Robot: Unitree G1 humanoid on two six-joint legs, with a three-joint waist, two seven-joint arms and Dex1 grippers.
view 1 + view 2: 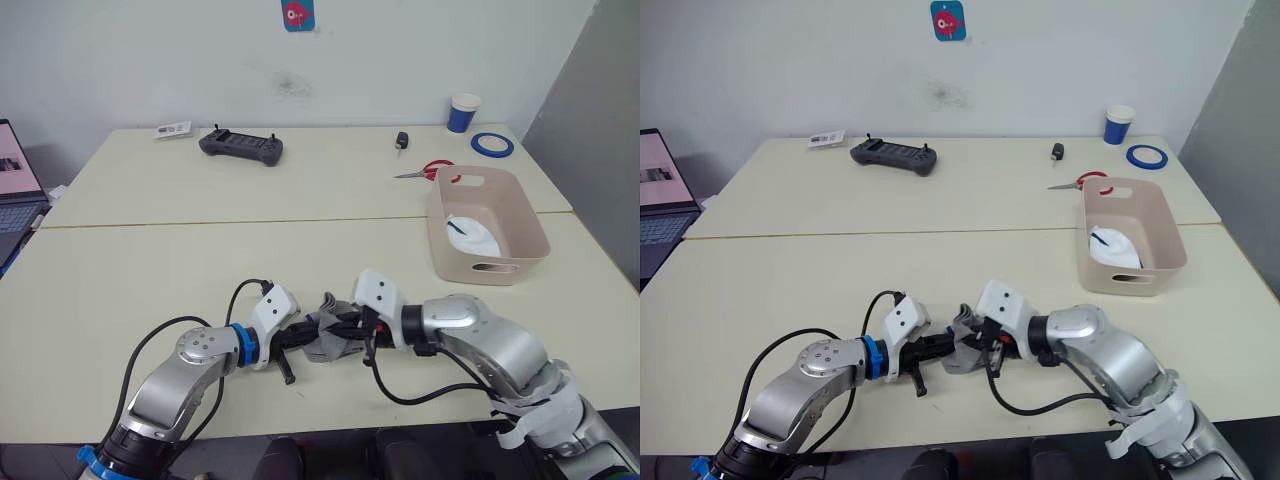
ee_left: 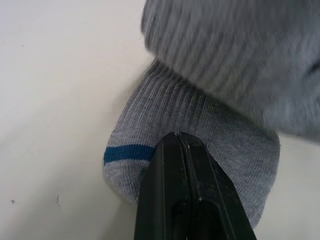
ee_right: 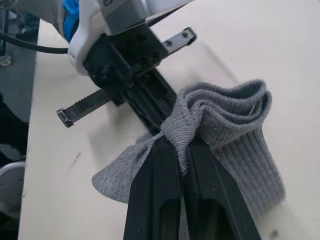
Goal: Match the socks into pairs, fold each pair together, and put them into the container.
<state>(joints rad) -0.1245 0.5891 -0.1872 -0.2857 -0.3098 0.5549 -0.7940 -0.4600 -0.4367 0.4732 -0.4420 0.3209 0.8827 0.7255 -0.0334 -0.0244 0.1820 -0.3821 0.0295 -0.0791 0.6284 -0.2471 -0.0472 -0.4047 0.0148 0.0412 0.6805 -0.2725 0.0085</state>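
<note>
Low in the centre of the head view, both claws meet on a bunched pair of grey socks [image 1: 325, 340] lying on the tabletop [image 1: 200, 260]. The left claw [image 2: 177, 142] has its fingers pressed together over a grey sock with a blue stripe. The right claw [image 3: 182, 150] pinches a fold of ribbed grey fabric. The container [image 1: 535, 240], holding white socks [image 1: 470, 236], sits at middle right, nearer the right arm.

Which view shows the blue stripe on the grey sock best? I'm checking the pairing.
The left wrist view: the blue stripe is plain on the grey sock. The head view shows only a bit of the stripe; the right wrist view shows grey fabric, no stripe.
</note>
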